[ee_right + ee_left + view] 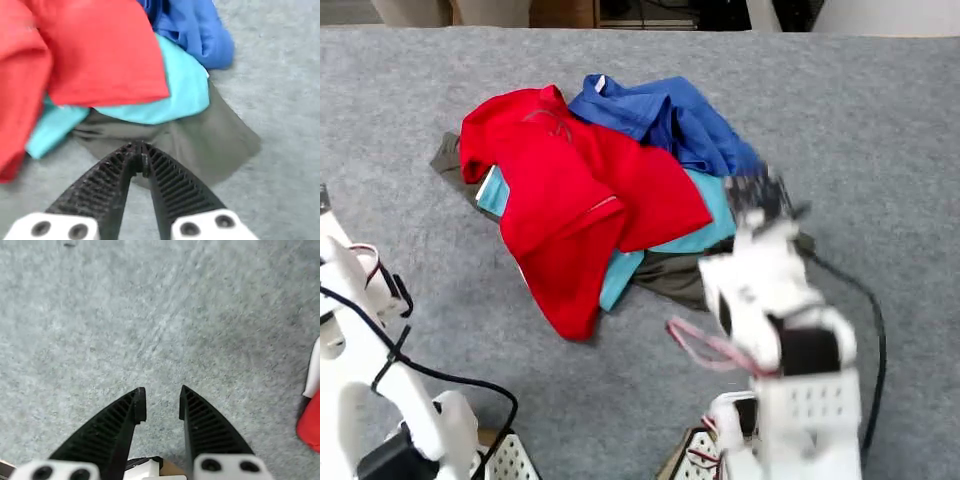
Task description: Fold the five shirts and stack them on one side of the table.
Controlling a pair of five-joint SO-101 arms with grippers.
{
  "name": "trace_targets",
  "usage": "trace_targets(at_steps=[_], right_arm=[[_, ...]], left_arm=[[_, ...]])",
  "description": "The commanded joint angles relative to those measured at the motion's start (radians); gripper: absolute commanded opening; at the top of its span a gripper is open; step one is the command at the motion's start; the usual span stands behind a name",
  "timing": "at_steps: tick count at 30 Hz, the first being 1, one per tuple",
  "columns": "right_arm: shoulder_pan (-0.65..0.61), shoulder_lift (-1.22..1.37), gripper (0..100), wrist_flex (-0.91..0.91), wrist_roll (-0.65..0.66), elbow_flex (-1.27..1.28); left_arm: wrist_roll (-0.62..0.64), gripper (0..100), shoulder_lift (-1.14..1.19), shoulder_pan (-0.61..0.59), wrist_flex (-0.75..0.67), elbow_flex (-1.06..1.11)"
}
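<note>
A heap of shirts lies mid-table. The red shirt [570, 190] is on top, the blue shirt [665, 115] is at the far right of the heap, and a cyan shirt [705, 215] and an olive shirt [670, 275] lie underneath. My right gripper [141, 152] is shut, its tips together just over the olive shirt [210, 140], below the cyan shirt [175, 90] and the red shirt [90, 50]; no cloth shows pinched. In the high view the right gripper [760, 198] hovers at the heap's right edge. My left gripper [162, 405] stands open over bare carpet.
Grey carpet [880, 130] covers the table, with free room on both sides of the heap. The left arm [355, 300] stands at the near left, and a black cable [870, 320] runs beside the right arm. A red cloth edge [311, 427] shows beside the left gripper.
</note>
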Motion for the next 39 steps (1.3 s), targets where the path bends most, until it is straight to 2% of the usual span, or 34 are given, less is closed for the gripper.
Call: trace_targets(at_steps=[1, 3, 8, 11, 21, 25, 31, 34, 39], right_arm=[[-0.130, 0.346, 1.4, 0.083, -0.063, -0.328], [-0.214, 0.504, 6.2, 0.109, -0.069, -0.449], [-0.343, 0.871, 30.2, 0.112, -0.092, -0.731], [-0.383, 1.052, 36.9, 0.120, -0.141, -0.905], [-0.438, 1.580, 32.5, 0.120, -0.245, -1.426], [-0.423, 1.738, 25.3, 0.175, -0.247, -1.600], [-0.415, 1.828, 0.1, 0.376, -0.239, -1.911], [-0.415, 1.847, 3.2, 0.445, -0.239, -2.048], [-0.409, 1.850, 0.5, 0.516, -0.238, -2.203]], left_arm=[[-0.008, 12, -0.056, -0.021, 0.006, 0.015], [-0.008, 12, -0.087, -0.035, 0.011, 0.031], [-0.009, 12, -0.174, -0.083, 0.012, 0.078], [-0.009, 12, -0.219, -0.103, 0.012, 0.112], [-0.009, 12, -0.335, -0.120, 0.011, 0.213], [-0.009, 12, -0.377, -0.120, 0.006, 0.241], [-0.009, 12, -0.437, -0.118, 0.006, 0.253], [-0.009, 12, -0.456, -0.114, 0.006, 0.253], [-0.009, 12, -0.467, -0.114, 0.006, 0.253]])
